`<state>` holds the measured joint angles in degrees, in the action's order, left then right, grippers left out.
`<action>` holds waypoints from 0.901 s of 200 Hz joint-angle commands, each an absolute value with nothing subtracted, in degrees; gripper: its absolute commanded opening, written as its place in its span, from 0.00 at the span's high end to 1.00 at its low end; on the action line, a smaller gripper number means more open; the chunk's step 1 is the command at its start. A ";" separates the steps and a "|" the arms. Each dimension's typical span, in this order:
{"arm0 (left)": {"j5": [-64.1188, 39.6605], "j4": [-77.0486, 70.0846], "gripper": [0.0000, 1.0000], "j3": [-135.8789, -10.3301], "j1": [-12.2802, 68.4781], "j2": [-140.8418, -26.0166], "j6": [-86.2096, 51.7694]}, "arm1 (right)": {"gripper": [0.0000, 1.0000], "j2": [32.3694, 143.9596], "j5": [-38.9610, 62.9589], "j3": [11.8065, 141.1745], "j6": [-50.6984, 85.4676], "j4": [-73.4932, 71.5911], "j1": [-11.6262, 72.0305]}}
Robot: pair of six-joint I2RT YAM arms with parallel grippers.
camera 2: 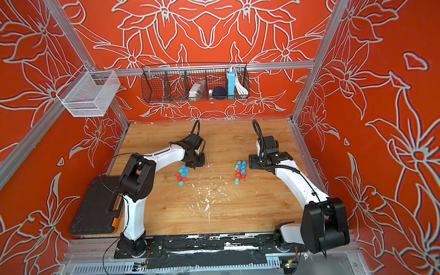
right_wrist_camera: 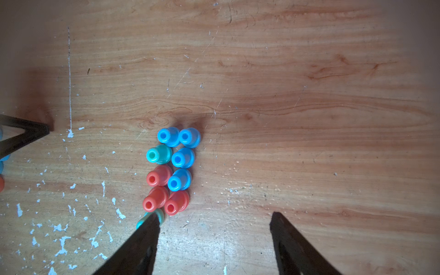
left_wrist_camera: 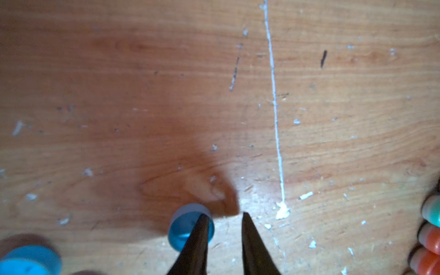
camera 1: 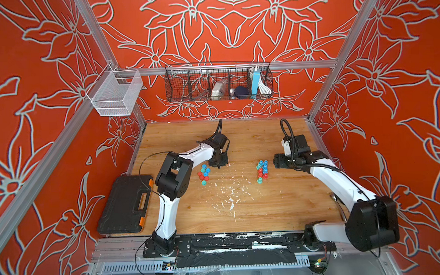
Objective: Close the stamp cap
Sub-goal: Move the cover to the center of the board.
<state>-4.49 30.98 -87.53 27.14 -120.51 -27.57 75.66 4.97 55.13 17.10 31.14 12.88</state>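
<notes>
Several blue, red and teal stamps (camera 1: 262, 170) (right_wrist_camera: 171, 171) stand in two tight rows right of centre in both top views. Their loose round caps (camera 1: 204, 174) (camera 2: 182, 174) lie in a cluster left of centre. My left gripper (camera 1: 218, 166) (left_wrist_camera: 225, 214) points down just beyond the caps, its jaws a narrow gap apart over bare wood. One blue cap (left_wrist_camera: 188, 228) lies partly behind a finger, not between them. My right gripper (camera 1: 277, 162) (right_wrist_camera: 214, 214) hangs beside the stamps, open wide and holding nothing. One finger hides part of a teal stamp (right_wrist_camera: 162, 215).
A black tool case (camera 1: 124, 204) lies at the table's left front. A black wire basket (camera 1: 218, 82) and a white mesh basket (camera 1: 115, 94) hang on the back rail. White flecks (camera 1: 231, 195) mark the wooden table (camera 1: 279, 211).
</notes>
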 commanded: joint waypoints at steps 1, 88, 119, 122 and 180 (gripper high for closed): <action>-4.38 34.18 0.73 -89.70 28.94 -124.16 -29.07 | 0.24 74.53 4.55 54.63 17.86 31.88 13.39; -4.30 38.10 0.73 -100.65 32.44 -130.08 -29.83 | 0.24 74.61 3.96 54.45 17.63 32.26 13.70; -3.78 38.84 0.70 -101.52 32.62 -130.12 -29.60 | 0.24 74.71 3.97 54.15 17.40 32.17 13.66; -3.66 38.89 0.69 -101.59 32.69 -130.03 -29.49 | 0.24 74.75 4.10 54.10 17.47 32.15 13.67; -0.24 41.76 0.55 -104.58 33.88 -128.68 -27.67 | 0.24 74.73 4.09 55.32 17.36 32.95 13.89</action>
